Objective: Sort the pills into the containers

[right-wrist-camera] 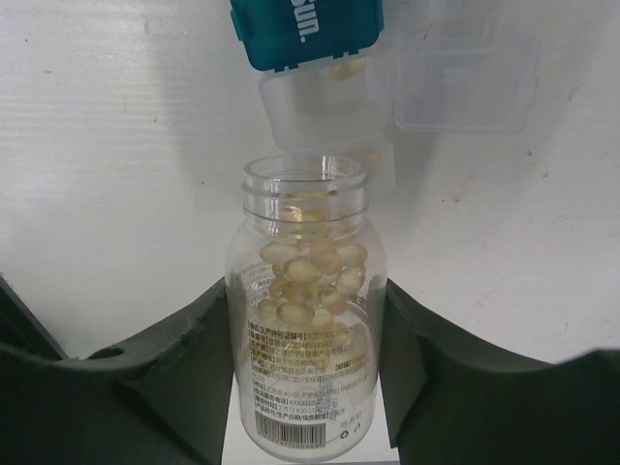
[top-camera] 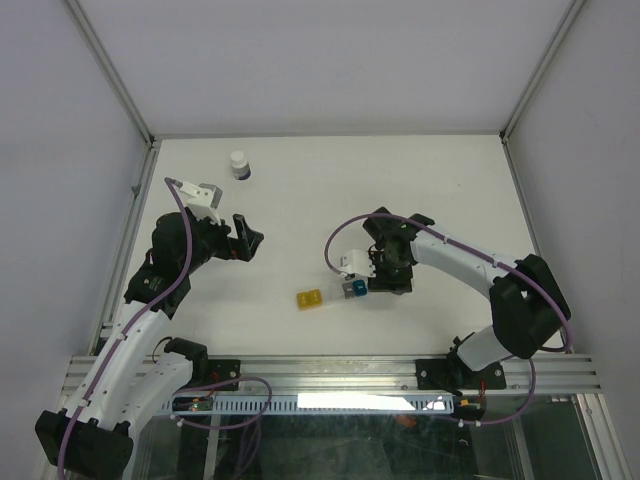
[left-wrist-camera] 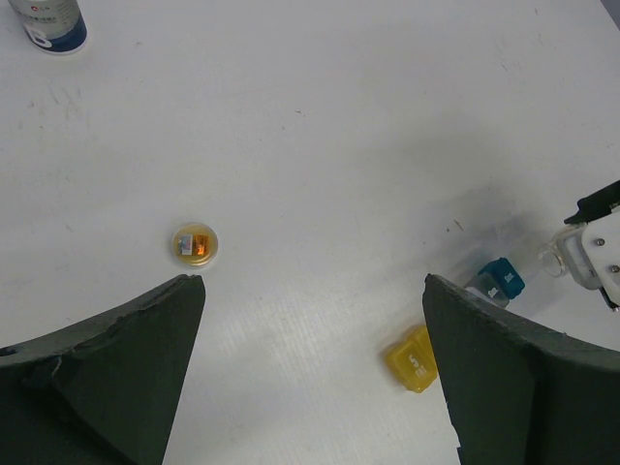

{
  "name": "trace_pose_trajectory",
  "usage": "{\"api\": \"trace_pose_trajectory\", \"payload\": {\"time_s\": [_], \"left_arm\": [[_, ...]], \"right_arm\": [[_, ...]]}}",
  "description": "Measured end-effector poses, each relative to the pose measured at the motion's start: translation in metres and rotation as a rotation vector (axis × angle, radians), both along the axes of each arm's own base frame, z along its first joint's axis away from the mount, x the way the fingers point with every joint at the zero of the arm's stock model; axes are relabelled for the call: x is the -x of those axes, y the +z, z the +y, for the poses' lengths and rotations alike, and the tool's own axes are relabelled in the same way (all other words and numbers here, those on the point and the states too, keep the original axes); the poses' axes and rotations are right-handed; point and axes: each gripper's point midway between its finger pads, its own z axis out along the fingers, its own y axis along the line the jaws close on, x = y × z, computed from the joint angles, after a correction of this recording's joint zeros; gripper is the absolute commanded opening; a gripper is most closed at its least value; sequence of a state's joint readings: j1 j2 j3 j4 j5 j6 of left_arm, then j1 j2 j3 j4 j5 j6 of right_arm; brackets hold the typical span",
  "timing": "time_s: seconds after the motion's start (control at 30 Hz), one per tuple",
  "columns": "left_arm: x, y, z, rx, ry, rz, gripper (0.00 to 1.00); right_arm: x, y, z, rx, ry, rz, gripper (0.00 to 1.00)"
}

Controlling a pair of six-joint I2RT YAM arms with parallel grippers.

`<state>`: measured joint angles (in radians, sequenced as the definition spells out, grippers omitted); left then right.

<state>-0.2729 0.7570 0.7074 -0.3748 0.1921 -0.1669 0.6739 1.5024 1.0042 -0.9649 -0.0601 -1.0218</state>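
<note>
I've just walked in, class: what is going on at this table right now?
The right gripper holds an uncapped clear bottle of pale pills, its mouth aimed at an open clear container beside the blue one. The yellow container lies apart. The left gripper hangs open, holding nothing.

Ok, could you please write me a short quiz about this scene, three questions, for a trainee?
1. True or false: the left gripper is open and holds nothing.
2. What does the right gripper hold? A: a white-capped bottle. B: an open clear bottle with pale pills inside. C: a yellow container.
3. Which word is printed on the blue container?

Key: 1 true; 2 B; 3 "Sun."
</note>
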Motion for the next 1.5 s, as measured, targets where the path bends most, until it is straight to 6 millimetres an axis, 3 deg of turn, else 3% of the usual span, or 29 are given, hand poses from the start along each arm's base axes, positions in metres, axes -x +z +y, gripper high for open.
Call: {"api": "trace_pose_trajectory", "payload": {"time_s": [1.5], "left_arm": [[0.0021,-0.0007,-0.0026,0.006,-0.017,0.003,0.99]], "right_arm": [[0.0029,0.0042,0.0056,-0.040,-0.004,-0.001,0.00]]}}
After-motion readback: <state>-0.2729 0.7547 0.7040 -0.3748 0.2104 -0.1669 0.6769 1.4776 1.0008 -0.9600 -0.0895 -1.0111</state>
